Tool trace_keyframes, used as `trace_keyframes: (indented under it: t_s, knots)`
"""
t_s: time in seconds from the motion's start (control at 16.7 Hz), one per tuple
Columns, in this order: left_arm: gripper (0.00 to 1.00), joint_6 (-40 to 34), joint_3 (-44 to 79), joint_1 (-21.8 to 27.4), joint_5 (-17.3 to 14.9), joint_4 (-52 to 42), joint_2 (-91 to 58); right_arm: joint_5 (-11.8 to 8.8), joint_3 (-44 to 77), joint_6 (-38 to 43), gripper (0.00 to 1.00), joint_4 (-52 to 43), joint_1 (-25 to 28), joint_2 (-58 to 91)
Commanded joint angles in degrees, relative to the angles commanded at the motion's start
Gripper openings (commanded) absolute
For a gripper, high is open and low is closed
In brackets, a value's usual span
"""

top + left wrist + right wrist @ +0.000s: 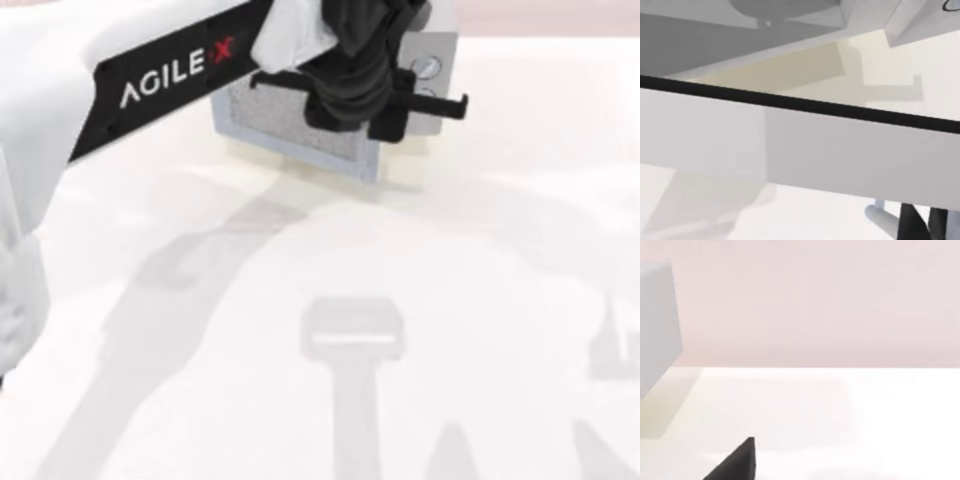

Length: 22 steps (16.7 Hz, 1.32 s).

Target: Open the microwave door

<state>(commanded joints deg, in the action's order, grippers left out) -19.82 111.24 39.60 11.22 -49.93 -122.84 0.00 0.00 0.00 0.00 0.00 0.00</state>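
The microwave (437,52) stands at the table's far middle, its knob panel on its right side. The microwave door (290,125), grey-framed with a speckled mesh window, is swung a little away from the box. In the left wrist view the door (840,150) fills the middle and the pale interior (780,72) shows past its edge. My left gripper (388,118) reaches in from the left to the door's right edge. Its dark fingers (914,225) are shut on the door's grey bar handle (885,217). My right arm is parked out of the top view.
The white table (400,300) stretches in front of the microwave, with only arm shadows across it. In the right wrist view a dark tip of my right gripper (737,465) shows low down, and the microwave's grey side (657,325) stands off at one edge.
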Motion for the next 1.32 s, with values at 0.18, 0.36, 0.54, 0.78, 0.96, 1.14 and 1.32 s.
trace_keyframes:
  t_s: [0.18, 0.36, 0.54, 0.78, 0.96, 1.14, 1.32]
  knots:
    - [0.0, 0.0, 0.0, 0.0, 0.0, 0.0, 0.0, 0.0, 0.0, 0.0, 1.0, 0.0, 0.0, 0.0]
    - [0.0, 0.0, 0.0, 0.0, 0.0, 0.0, 0.0, 0.0, 0.0, 0.0, 1.0, 0.0, 0.0, 0.0]
    - [0.0, -0.07, -0.33, 0.38, -0.36, 0.1, -0.14, 0.0, 0.0, 0.0, 1.0, 0.0, 0.0, 0.0]
    - [0.0, 3.36, -4.92, -0.43, -1.98, 2.31, 3.03, 0.0, 0.0, 0.0, 1.0, 0.0, 0.0, 0.0]
    - [0.0, 6.12, -8.45, -1.02, -3.3, 4.03, 5.5, 0.0, 0.0, 0.0, 1.0, 0.0, 0.0, 0.0]
    - [0.0, 6.46, -8.87, -1.1, -3.47, 4.2, 5.74, 0.0, 0.0, 0.0, 1.0, 0.0, 0.0, 0.0]
    - [0.0, 6.46, -8.87, -1.1, -3.47, 4.2, 5.74, 0.0, 0.0, 0.0, 1.0, 0.0, 0.0, 0.0]
